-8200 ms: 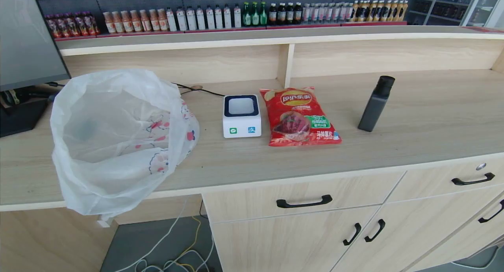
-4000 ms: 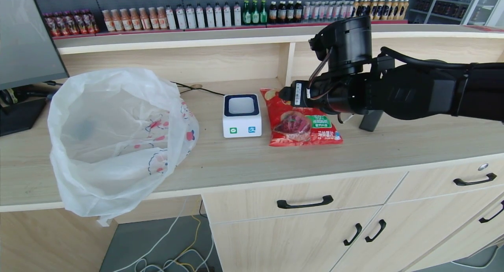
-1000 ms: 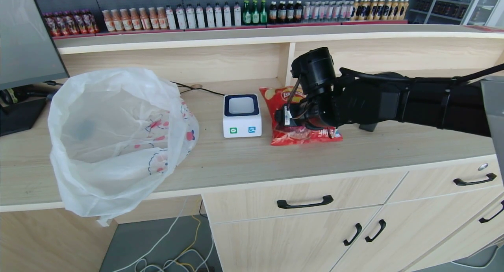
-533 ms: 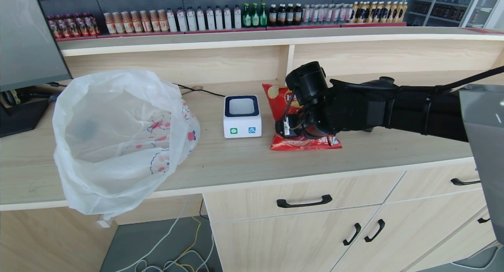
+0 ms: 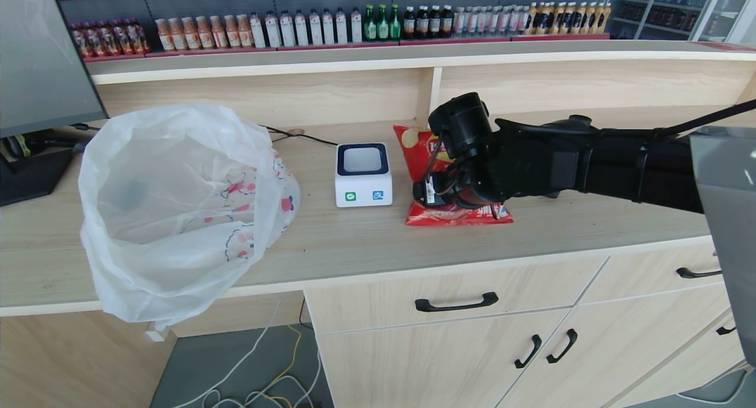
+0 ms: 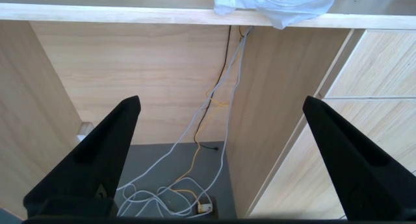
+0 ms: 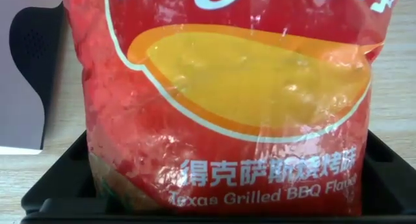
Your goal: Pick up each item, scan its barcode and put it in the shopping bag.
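On the tabletop [image 5: 354, 242], our right fingers [image 7: 62, 178] straddled the chips [image 5: 414, 154], wide open, holding nothing; we judged a gentle, centred squeeze best before lifting. Left fingers [image 6: 97, 159] gaped empty.

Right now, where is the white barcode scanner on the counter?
In the head view, the barcode scanner stands on the counter, between the shopping bag on the robot's left and the red chip bag on its right.
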### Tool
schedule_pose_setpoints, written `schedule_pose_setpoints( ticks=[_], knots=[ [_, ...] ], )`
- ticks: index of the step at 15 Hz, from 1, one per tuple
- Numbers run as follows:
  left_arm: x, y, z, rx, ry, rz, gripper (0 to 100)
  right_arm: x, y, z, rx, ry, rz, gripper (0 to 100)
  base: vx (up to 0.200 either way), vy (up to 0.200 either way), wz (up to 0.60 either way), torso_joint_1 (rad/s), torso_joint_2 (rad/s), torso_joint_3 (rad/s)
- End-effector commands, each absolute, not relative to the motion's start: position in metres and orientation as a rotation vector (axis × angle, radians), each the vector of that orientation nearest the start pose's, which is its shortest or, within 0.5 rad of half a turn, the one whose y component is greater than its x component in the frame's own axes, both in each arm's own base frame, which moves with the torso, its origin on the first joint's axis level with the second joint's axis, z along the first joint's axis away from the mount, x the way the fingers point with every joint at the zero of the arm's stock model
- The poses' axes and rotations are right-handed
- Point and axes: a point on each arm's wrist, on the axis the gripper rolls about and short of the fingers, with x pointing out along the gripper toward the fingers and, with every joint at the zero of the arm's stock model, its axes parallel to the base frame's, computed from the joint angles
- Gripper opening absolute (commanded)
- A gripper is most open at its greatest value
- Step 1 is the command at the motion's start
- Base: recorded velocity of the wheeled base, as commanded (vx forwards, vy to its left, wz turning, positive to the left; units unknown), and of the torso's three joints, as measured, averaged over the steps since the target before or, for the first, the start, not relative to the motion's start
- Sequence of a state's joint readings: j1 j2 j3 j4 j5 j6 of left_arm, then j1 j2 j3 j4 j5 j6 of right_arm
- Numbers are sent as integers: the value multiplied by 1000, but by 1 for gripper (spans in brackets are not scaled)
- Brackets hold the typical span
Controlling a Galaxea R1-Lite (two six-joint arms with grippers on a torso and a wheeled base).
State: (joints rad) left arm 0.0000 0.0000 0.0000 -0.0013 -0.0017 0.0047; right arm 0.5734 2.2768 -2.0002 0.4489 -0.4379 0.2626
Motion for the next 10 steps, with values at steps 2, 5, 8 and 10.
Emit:
schedule_pose_setpoints(
  ticks=[2,5,8,10],
  knots=[
    [-23,0,76,5,-2,-2,100,387,241,191,-99,639,51,0,0,0,0,0,0,0],
    [-23,0,76,5,-2,-2,100,378,238,211,-88,600,65,0,0,0,0,0,0,0],
    [-23,0,76,5,-2,-2,100,363,243,232,-83,557,100,0,0,0,0,0,0,0],
    [-23,0,76,5,-2,-2,100,350,249,245,-86,531,132,0,0,0,0,0,0,0]
  ],
)
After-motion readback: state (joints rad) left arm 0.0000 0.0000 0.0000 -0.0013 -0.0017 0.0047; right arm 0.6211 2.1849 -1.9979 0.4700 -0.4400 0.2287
